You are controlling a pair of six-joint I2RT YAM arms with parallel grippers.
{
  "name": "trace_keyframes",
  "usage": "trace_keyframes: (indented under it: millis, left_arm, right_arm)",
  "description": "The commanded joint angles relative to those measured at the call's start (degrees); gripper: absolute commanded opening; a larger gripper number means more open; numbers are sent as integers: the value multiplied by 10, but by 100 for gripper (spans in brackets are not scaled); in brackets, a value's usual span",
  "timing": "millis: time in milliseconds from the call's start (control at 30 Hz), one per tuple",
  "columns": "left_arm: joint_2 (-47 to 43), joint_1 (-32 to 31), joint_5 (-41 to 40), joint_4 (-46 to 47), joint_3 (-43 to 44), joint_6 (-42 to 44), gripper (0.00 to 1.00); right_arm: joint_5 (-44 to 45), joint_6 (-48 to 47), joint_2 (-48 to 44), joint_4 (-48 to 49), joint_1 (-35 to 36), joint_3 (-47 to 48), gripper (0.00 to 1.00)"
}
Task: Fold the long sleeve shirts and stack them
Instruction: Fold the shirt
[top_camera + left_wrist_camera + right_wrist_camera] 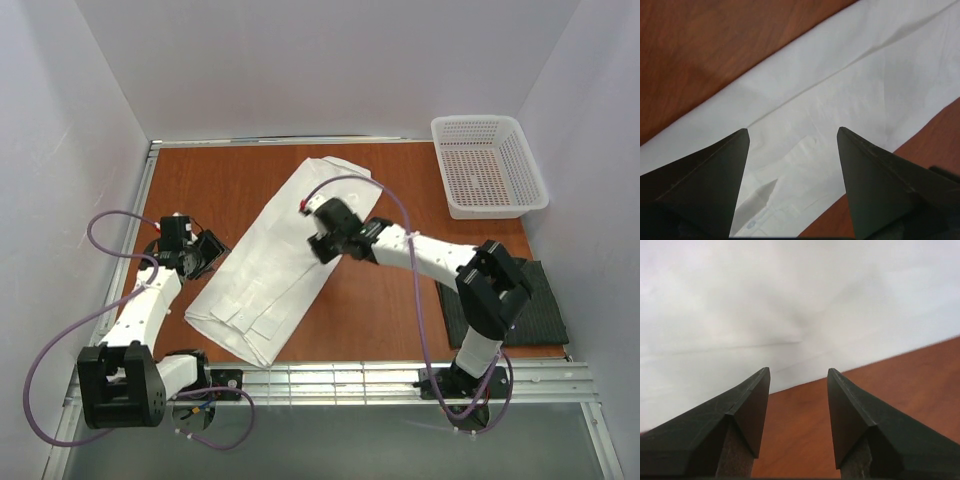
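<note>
Black fingers (pixel 705 185) fill the bottom of both wrist views: matte, wedge-shaped, tapering to blunt tips. Jaws of my left pincer (pixel 792 131) stand wide apart with nothing between them, pointed at the white shirt (pixel 840 85). Jaws of my right pincer (pixel 798 371) are parted a little less, also holding nothing, at the line where cloth meets table (pixel 805 440).

White shirt: plain, smooth cloth, folded into a long narrow band. It lies diagonally across the middle of the table, one end toward the far edge, the other toward my left base. Table surface: reddish-brown wood grain.

Left wrist view only: soft creases, a straight seam line, and a small round bump (a button, perhaps; too blurred to be sure). Right wrist view: nearly featureless cloth, one faint fold line.

Top view only: stepped, overlapping layers at the band's near end. The dark shirt (pixel 548 305) is a flat rectangle at the near right, partly under my right arm. A white mesh basket (pixel 497 207) sits in the far right corner.
</note>
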Motion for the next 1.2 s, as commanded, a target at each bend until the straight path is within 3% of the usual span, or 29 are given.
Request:
trace_keyframes:
  millis: [0,167,400,700,933,1167]
  left_arm:
    - [50,0,-76,7,20,50,65]
    - [128,0,-66,22,31,49,60]
    - [109,0,-52,26,23,53,60]
    - [93,0,-10,27,3,59,61]
    - [77,-4,55,26,-19,45,61]
    - [61,-139,63,27,-48,6,61]
  right_arm:
    - [-19,51,2,13,87,-35,43]
    - [-24,56,65,24,144,-18,41]
    - [9,-1,94,30,138,-51,39]
    - [6,-111,59,48,28,-150,39]
    - [12,-156,-5,27,-61,-163,40]
    - [-23,-82,-100,-19,-55,-171,41]
